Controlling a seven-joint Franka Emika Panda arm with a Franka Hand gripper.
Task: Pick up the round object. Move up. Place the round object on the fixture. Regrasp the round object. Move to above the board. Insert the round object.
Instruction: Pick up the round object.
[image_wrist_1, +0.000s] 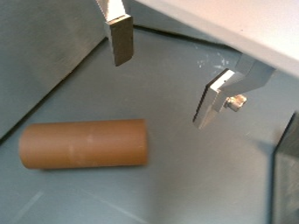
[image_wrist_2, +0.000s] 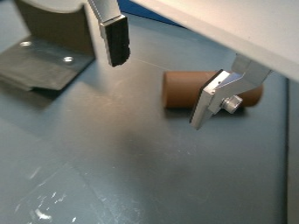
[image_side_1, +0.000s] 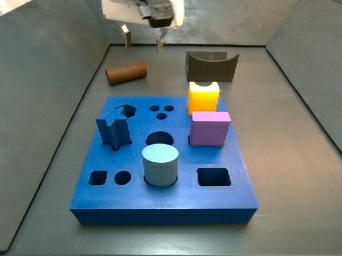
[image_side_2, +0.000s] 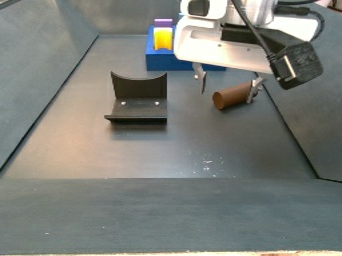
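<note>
The round object (image_wrist_1: 84, 144) is a reddish-brown peg lying on its side on the grey floor. It lies to the left of the fixture (image_side_1: 210, 68) and beyond the board's (image_side_1: 160, 200) far end in a side view. My gripper (image_wrist_1: 160, 92) hangs open just above the floor beside the peg, with nothing between its silver fingers (image_wrist_1: 119, 39). In a wrist view the peg (image_wrist_2: 187, 90) lies partly behind one finger (image_wrist_2: 211, 101). In a side view my gripper (image_side_2: 227, 93) is over the peg (image_side_2: 238, 96); another side view shows the gripper (image_side_1: 143, 40) just behind the peg (image_side_1: 127, 72).
The dark fixture (image_side_2: 138, 97) (image_wrist_2: 47, 52) stands on the floor near the peg. The blue board (image_side_2: 160, 58) carries a yellow peg (image_side_1: 203, 96), a pink block (image_side_1: 210, 128), a pale teal cylinder (image_side_1: 160, 163) and a blue piece (image_side_1: 114, 128). Grey walls enclose the floor.
</note>
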